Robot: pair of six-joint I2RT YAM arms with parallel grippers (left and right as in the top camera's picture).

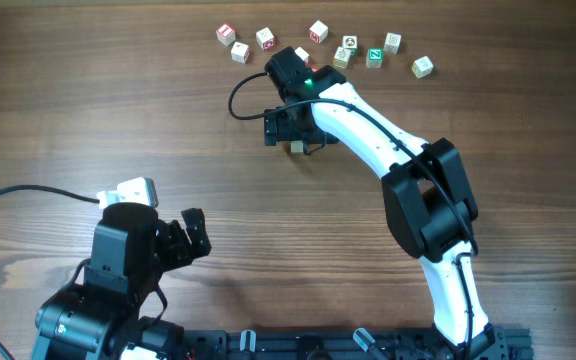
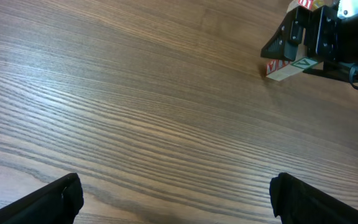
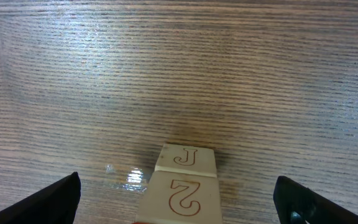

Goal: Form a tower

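The wooden surface [image 1: 118,100] carries everything. The right tool [image 1: 293,135] hangs wide open astride the tower [image 3: 185,180], which stands mid-surface, perhaps two or three cubes high. The left tool [image 2: 178,198] gapes open, holding nothing. Loose cubes [image 1: 318,45] line the far edge.

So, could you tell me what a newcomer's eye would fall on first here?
Probably the right hand, on its white arm near the middle, open around a small tower of printed cubes, J and 2 showing. Next, the loose cubes scattered across the far side of the table.
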